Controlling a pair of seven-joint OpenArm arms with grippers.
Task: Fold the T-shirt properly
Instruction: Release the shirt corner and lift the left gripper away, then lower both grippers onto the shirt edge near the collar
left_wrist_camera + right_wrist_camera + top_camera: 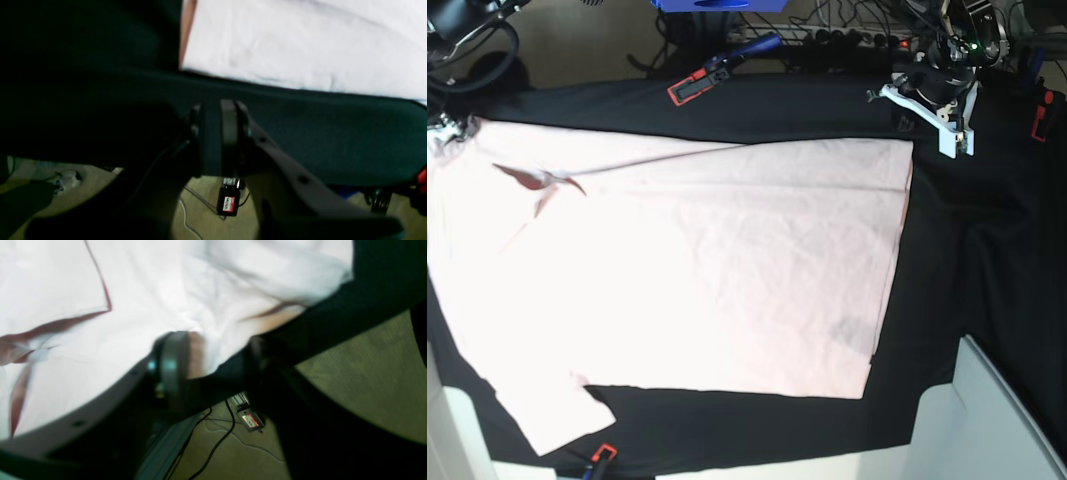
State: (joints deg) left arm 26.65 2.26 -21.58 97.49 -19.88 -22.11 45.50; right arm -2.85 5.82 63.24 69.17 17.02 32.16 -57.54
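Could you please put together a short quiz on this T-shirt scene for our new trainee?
1. True or false: the T-shirt already lies folded in half.
2. Multiple choice: the table cloth under the shirt is A) white, B) black, C) blue.
3. Short answer: in the base view, which gripper is near the shirt's hem corner at the top right?

Key:
1. False. It lies mostly spread out, with its far side folded in, plain side up.
2. B.
3. The left gripper.
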